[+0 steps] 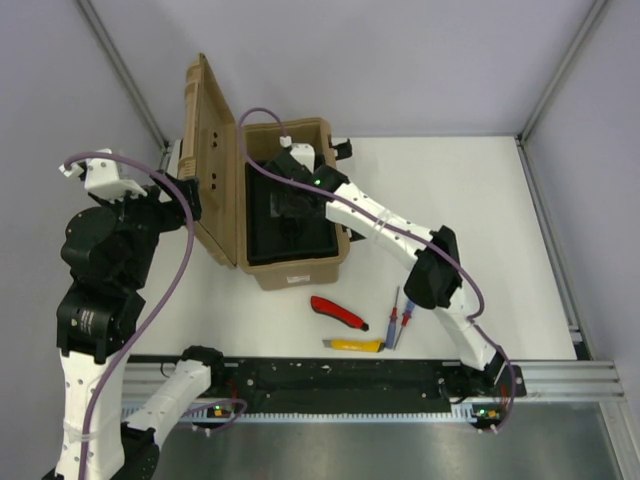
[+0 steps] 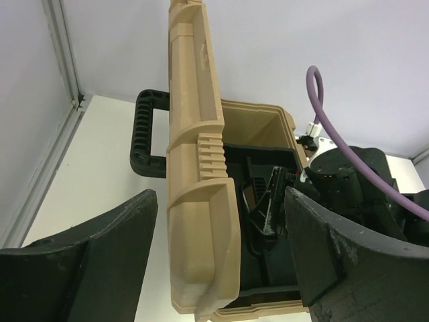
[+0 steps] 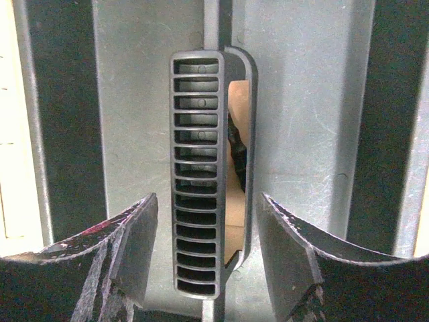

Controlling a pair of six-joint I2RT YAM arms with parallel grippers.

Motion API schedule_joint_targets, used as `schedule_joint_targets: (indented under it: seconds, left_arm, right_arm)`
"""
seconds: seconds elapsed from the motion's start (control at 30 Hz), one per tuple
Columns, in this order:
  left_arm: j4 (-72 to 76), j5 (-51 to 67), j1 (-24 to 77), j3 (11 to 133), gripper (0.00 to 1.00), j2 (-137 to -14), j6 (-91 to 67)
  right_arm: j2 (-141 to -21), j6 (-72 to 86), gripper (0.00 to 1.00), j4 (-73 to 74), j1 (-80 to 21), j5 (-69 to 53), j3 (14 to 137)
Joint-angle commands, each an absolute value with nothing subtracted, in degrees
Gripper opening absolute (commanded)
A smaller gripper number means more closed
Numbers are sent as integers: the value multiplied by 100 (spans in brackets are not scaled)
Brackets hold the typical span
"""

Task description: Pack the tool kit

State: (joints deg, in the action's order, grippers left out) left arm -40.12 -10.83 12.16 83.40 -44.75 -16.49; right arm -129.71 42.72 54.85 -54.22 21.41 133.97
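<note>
1. Tan toolbox (image 1: 295, 265) sits open on the white table (image 1: 480, 220), upper left of centre in the top view, with its lid (image 1: 212, 170) standing upright along its left side.
2. A black tray (image 1: 262, 235) lies inside it; the tray's ribbed handle (image 3: 196, 181) runs up the middle of the right wrist view.
3. The right gripper (image 3: 206, 200) hangs inside the box, fingers spread either side of that handle and clear of it, holding nothing.
4. The left gripper (image 2: 220, 194) gapes wide with the lid's edge between its fingers, not clamped on it.
5. Below the box on the table lie a red utility knife (image 1: 338, 312), a yellow utility knife (image 1: 355, 345), two screwdrivers with blue-and-red handles.
</note>
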Motion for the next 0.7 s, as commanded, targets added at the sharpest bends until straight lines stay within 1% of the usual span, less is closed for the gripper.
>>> schedule_joint_targets:
  seconds: [0.0,0.07,0.1,0.2,0.3,0.47,0.53,0.67]
  left_arm:
    - [-3806,-1178,1239,8517,80,-4465,-1556]
    - [-3814,-1169,1239,8543,80,-4465,-1556]
    - [-3814,-1152,1239,8560,80,-4465,-1556]
    - [-3771,-950,1239,8596,80,-4456,-1538]
    - [-3595,-161,1239,8604,81,-4465,-1363]
    - [-3068,1728,1239,8561,82,-4587,-1292]
    - [-2823,2318,1239,8526,82,-4684,-1388]
    - [-2243,3513,1239,8376,82,-4939,-1669]
  right_arm:
    - [-12349,3842,60,5230,-5414,2312,13772]
    - [-12130,3613,62,5168,-5335,2180,13720]
    - [-11981,3508,64,5151,-5283,2119,13633]
    - [-11402,3191,68,5037,-5063,1767,13028]
    - [-10532,2455,70,4694,-4843,1171,11835]
    - [-9108,1031,74,4307,-4808,485,10032]
    - [-8528,705,77,4149,-4799,221,9294]
    - [-7561,281,77,3859,-4816,-666,7870]
